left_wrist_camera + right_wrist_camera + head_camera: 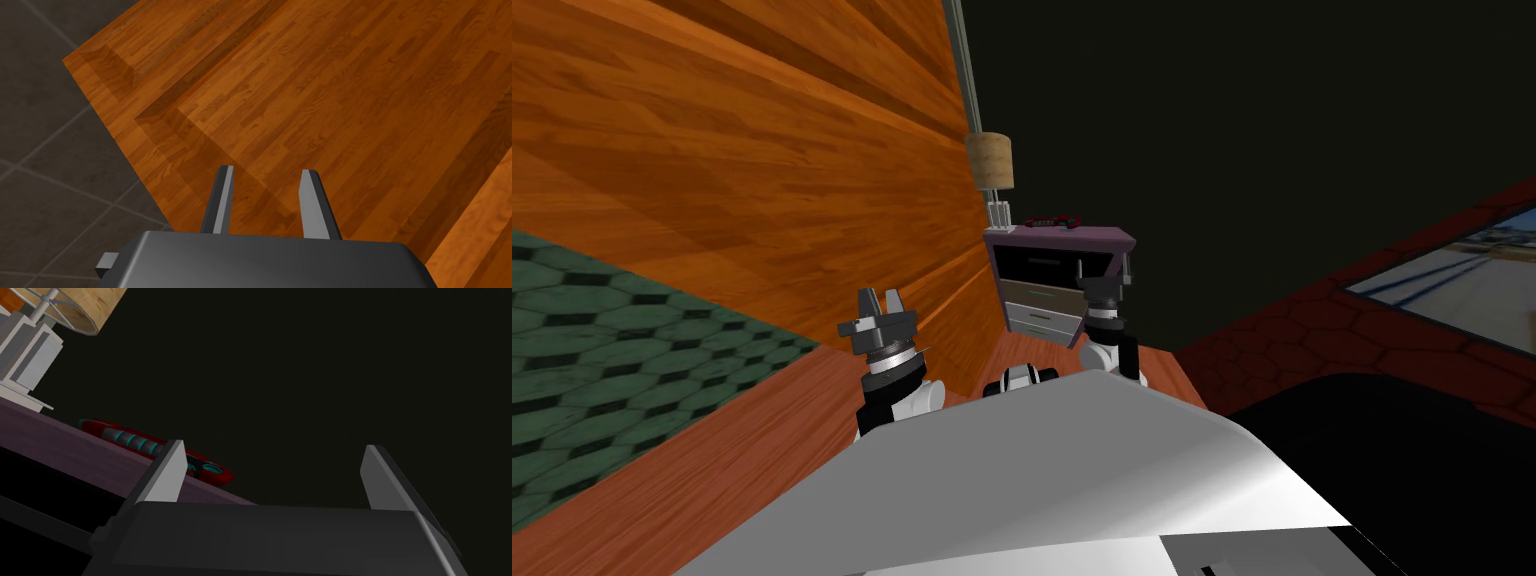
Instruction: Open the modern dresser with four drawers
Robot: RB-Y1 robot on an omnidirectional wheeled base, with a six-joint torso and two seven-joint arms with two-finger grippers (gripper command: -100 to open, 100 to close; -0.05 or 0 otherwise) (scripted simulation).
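- Head view: the dresser [1097, 239] stands ahead, with the right gripper [1103, 270] raised before its front's upper right corner, jaws wide apart and empty.
- The left gripper [880, 303] hangs back, jaws narrowly apart.
- It looks like the reaching step; next the right gripper should drop to a drawer front [1042, 320] and take hold.

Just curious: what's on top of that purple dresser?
A lamp with a tan shade and a flat red thing with teal bands. The right tool hides part of it, so I cannot name it.
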